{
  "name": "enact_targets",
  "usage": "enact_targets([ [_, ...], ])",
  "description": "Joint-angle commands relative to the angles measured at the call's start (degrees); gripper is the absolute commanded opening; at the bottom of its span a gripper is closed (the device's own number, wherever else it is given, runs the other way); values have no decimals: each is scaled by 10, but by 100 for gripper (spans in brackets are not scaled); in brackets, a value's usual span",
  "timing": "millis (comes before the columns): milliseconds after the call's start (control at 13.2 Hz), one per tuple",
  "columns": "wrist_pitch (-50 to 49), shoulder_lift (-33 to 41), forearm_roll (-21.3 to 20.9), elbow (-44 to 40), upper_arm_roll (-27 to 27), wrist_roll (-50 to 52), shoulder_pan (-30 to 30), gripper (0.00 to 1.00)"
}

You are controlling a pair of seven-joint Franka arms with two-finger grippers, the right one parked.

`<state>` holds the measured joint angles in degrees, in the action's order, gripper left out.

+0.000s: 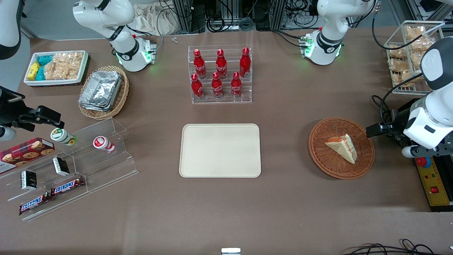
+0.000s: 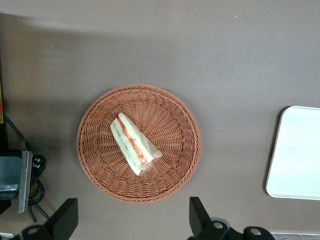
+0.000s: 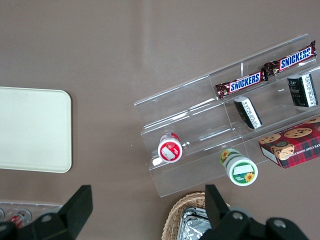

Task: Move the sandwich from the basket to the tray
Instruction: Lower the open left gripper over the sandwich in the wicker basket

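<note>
The sandwich point(image 1: 342, 147), a pale bread wedge with red-orange and green filling, lies in the round reddish-brown wicker basket point(image 1: 325, 161) toward the working arm's end of the table. The cream tray point(image 1: 220, 150) lies empty at the table's middle, beside the basket. My left gripper point(image 1: 371, 130) hangs above the table just outside the basket's rim, on the side away from the tray. It is open and empty. In the left wrist view the sandwich point(image 2: 134, 144) lies in the basket point(image 2: 97, 165), the gripper point(image 2: 131, 220) has its fingers spread wide, and the tray's edge point(image 2: 297, 155) shows.
A clear rack of red bottles point(image 1: 220, 74) stands farther from the front camera than the tray. A wire basket of snack bags point(image 1: 410, 53) and a yellow control box point(image 1: 433, 180) sit at the working arm's end. An acrylic shelf of snacks point(image 1: 70, 166) is at the parked arm's end.
</note>
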<state>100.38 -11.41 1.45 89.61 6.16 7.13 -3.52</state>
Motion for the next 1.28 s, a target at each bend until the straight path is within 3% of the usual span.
enact_targets([
  [0, -18, -6, 5, -15, -7, -6, 6, 100],
  [302, -10, -33, -23, -13, -7, 23, 8, 99],
  [679, 102, -37, -29, 90, -7, 282, 7, 100],
  [1208, 203, -49, -27, 202, -37, 329, 9, 100],
])
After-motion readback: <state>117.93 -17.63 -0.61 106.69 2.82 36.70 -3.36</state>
